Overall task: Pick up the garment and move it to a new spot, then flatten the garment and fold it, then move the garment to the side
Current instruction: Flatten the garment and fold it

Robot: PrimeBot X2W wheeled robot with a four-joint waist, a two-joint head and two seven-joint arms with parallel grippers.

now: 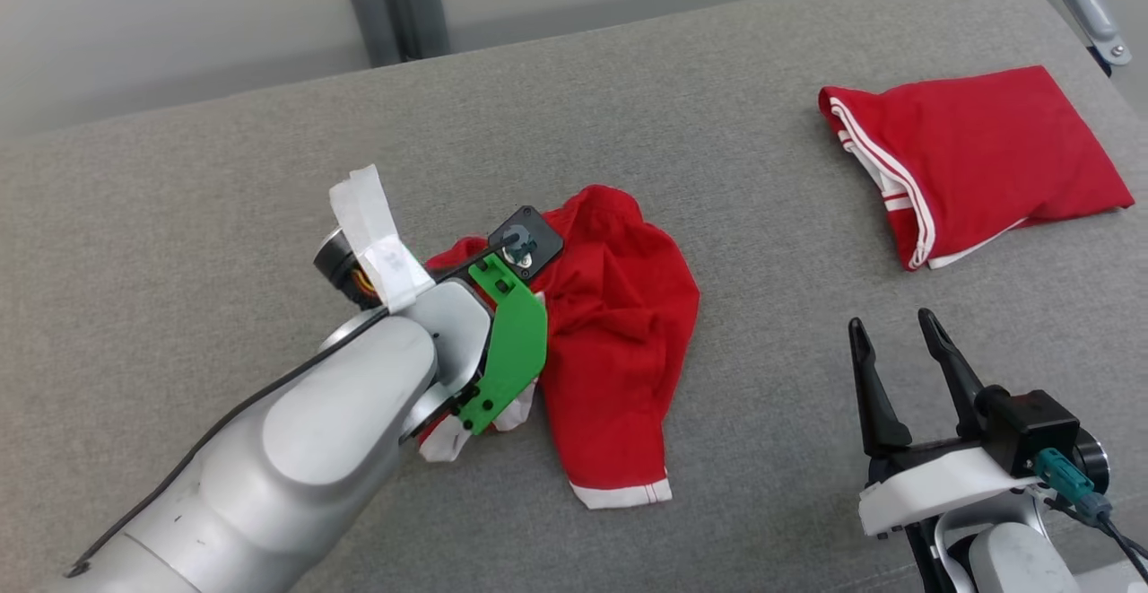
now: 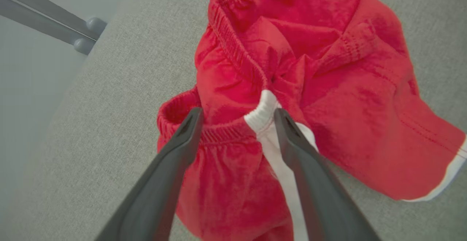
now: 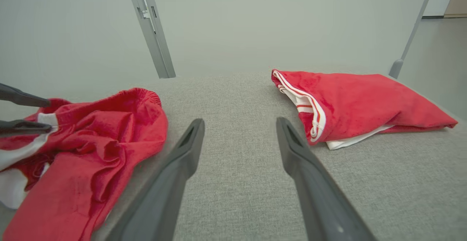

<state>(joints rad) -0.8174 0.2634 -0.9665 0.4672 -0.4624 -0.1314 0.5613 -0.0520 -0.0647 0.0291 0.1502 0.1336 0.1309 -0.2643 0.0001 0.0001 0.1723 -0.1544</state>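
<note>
My left gripper (image 2: 238,114) is spread wide above the crumpled red shorts (image 2: 357,98). Tips straddle the elastic waistband (image 2: 222,131) and white stripe (image 2: 271,139); contact unclear. Shorts lie on the grey fabric surface (image 2: 109,98).

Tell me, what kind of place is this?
Probably a robot test room for folding clothes: a grey padded table, crumpled red shorts, a folded red garment further over, and metal posts behind.

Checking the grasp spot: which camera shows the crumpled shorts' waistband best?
Left wrist view: the waistband lies close up between the fingers of the open left hand. In the head view the left arm hides part; the right wrist view catches one stretch.
</note>
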